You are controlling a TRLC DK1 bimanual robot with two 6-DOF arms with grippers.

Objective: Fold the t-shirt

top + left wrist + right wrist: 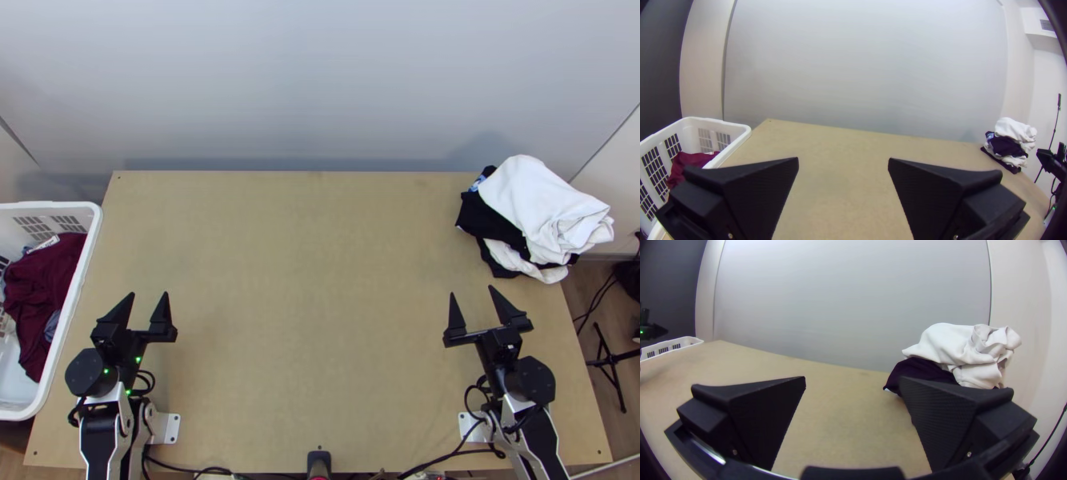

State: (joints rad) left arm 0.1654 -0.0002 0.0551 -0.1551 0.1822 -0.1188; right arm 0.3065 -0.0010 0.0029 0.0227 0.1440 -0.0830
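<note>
In the top view my left gripper (150, 298) stands open above the table's left part, beside the basket, with nothing between its fingers. My right gripper (472, 291) is open over the right part, nearer the viewer than the clothes pile. The left wrist view shows the left gripper (843, 161) with fingers wide apart; in the right wrist view the right gripper (852, 380) is likewise spread. Dark red cloth (44, 288) lies bunched in the basket. White cloth (538, 200) rests on black cloth (486, 218) in the pile; which piece is the t-shirt, I cannot tell.
A white laundry basket (86, 256) stands at the table's left edge. Bare tabletop (312, 304) stretches between the two arms. Behind the table rises a pale grey wall (320, 80). Black cables (432, 462) run along the near edge.
</note>
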